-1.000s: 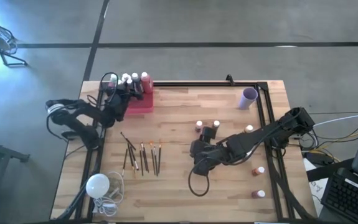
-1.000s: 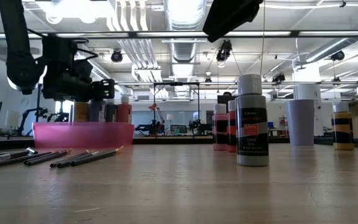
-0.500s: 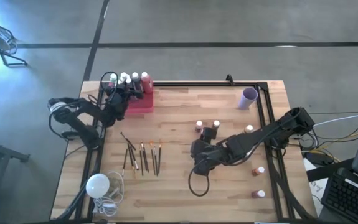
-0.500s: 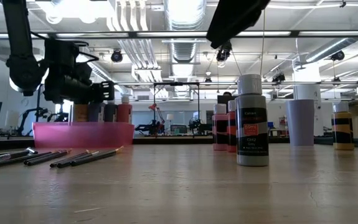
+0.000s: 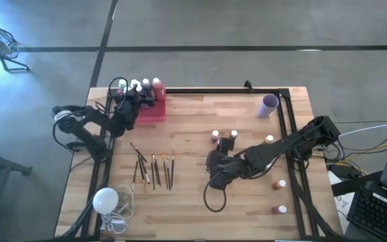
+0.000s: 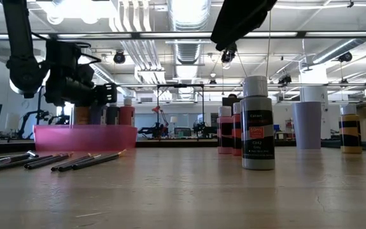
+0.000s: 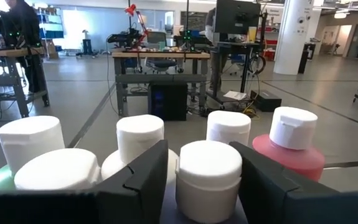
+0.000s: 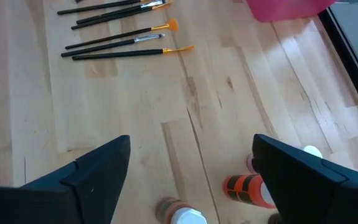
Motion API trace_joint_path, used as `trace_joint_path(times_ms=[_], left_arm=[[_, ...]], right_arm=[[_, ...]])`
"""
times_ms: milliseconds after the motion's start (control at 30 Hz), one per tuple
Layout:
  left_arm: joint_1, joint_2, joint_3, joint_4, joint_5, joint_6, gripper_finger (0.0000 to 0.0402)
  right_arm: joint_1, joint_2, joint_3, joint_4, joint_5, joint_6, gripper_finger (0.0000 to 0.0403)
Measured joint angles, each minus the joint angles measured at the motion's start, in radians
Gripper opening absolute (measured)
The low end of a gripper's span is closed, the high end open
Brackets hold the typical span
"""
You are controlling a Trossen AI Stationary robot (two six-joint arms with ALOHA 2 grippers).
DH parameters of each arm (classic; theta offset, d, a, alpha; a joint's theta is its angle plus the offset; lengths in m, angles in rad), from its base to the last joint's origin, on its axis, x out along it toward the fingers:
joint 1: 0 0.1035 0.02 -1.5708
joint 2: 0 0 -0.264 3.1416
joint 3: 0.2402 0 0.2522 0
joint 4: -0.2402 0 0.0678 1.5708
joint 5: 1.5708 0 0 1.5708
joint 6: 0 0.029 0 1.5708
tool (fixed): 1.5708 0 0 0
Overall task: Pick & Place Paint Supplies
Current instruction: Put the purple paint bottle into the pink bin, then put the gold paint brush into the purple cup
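Note:
A pink tray (image 5: 154, 113) sits at the table's far left with several white-capped paint bottles (image 5: 146, 85) standing in it. My left gripper (image 5: 138, 101) hangs over the tray, part open around one bottle (image 7: 208, 171) among them. Several loose bottles stand upright right of centre (image 5: 233, 134), (image 5: 282, 183), (image 5: 282, 210), and the nearest one in the low view is grey (image 6: 257, 124). Dark paintbrushes (image 5: 153, 168) lie flat left of centre. My right gripper (image 5: 212, 168) hovers open above the table's middle, its fingers spread wide over bare wood (image 8: 191, 146). My left gripper has a paint bottle between its two fingers (image 7: 144, 183), which stand on either side of the white cap (image 7: 208, 163) and the shoulder below it. The fingers come in almost level from the table's left. The bottle stands upright among the others in the tray.
A purple cup (image 5: 268, 105) stands at the far right. A white bulb with a coiled cord (image 5: 106, 199) lies at the near left corner. A black frame (image 5: 289, 134) borders the table. In the right wrist view, one orange-labelled bottle (image 8: 247, 186) lies close to my right gripper.
My left gripper has edged slightly toward the table's left edge over the tray, opening wider around the bottle. My right arm has shifted a little above the table's middle, and its gripper has stayed open.

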Motion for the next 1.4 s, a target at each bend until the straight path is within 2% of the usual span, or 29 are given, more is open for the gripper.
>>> trace_joint_path(times_ms=[133, 400, 733, 933, 1033, 1200, 1400], left_arm=[[0.000, -0.016, 0.000, -0.003, -0.001, 0.016, 0.0193], [-0.002, -0.093, 0.000, -0.009, 0.010, 0.037, 0.0195], [-0.017, -0.268, 0.014, -0.021, 0.319, 0.030, 0.0195], [-0.032, -0.380, 0.015, -0.100, 0.593, 0.030, 0.0195], [-0.038, -0.434, 0.023, -0.137, 0.653, 0.030, 0.0195], [-0.056, -0.553, 0.055, -0.316, 0.756, -0.009, 0.0187], [-0.106, -0.695, 0.150, -0.754, 0.765, 0.014, 0.0139]], right_arm=[[0.000, 0.000, 0.000, 0.000, 0.000, 0.000, 0.0341], [0.000, 0.000, 0.000, 0.000, -0.001, 0.000, 0.0349], [0.000, 0.000, 0.000, 0.000, -0.001, -0.003, 0.0317], [0.000, 0.000, 0.000, 0.000, -0.001, -0.004, 0.0297], [0.000, 0.000, 0.000, 0.000, -0.001, -0.003, 0.0287], [0.000, 0.000, 0.000, 0.000, -0.001, -0.004, 0.0274], [0.000, 0.000, 0.000, 0.006, -0.001, -0.008, 0.0257]])
